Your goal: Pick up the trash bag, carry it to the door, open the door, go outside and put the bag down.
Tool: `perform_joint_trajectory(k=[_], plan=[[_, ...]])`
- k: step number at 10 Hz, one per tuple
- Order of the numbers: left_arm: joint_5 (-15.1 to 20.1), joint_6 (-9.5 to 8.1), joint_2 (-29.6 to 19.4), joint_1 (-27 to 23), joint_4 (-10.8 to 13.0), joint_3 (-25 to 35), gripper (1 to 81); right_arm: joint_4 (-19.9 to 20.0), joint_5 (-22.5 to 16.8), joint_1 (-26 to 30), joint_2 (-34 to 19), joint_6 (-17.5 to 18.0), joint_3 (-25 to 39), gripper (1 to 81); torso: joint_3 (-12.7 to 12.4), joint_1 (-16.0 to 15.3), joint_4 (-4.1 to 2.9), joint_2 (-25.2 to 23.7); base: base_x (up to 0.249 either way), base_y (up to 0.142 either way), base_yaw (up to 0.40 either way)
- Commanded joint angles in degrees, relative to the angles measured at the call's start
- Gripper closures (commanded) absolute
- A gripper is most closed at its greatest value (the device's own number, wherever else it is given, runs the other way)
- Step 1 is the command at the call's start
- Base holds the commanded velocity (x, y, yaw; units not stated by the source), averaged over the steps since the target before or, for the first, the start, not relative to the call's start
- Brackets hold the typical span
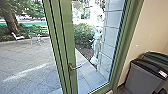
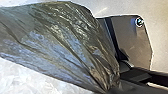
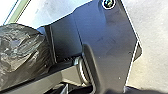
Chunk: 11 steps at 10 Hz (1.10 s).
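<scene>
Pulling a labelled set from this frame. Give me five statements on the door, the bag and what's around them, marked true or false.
1. The door has a green frame and a lever handle. True.
2. In the head view, the grey bin is to the left of the door. False: it is to the right, by the beige wall.
3. The trash bag is white. False: it is dark, with shiny creases.
4. A tree trunk rises beyond the paving. True.
5. The ground just outside, at the left of the head view, is grass. False: it is paving.
</scene>
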<state>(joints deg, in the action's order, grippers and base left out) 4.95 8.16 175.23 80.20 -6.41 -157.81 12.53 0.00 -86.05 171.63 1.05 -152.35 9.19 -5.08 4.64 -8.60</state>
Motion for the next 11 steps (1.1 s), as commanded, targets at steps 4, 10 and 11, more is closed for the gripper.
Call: perform_joint_trajectory(k=[4, 10, 11], plan=[[3.7, 0.37, 0.0, -2.9, 0.3, 0.0, 81.1, -0.4, -3.8, 2.2, -0.1, -0.2, 0.1, 1.0, 0.0, 0.0, 0.00, 0.0, 0.191, -0.093, 0.000], [3.7, 0.37, -0.1, -2.9, 0.2, 0.0, 81.1, -0.3, -3.7, 2.1, -0.1, -0.2, 0.1, 1.0, 0.0, 0.0, 0.00, 0.0, 0.150, -0.011, 0.000], [3.7, 0.37, -0.1, -2.9, 0.2, 0.0, 81.1, -0.3, -3.7, 2.1, -0.1, -0.2, 0.1, 1.0, 0.0, 0.0, 0.00, 0.0, 0.124, -0.067, 0.000]])
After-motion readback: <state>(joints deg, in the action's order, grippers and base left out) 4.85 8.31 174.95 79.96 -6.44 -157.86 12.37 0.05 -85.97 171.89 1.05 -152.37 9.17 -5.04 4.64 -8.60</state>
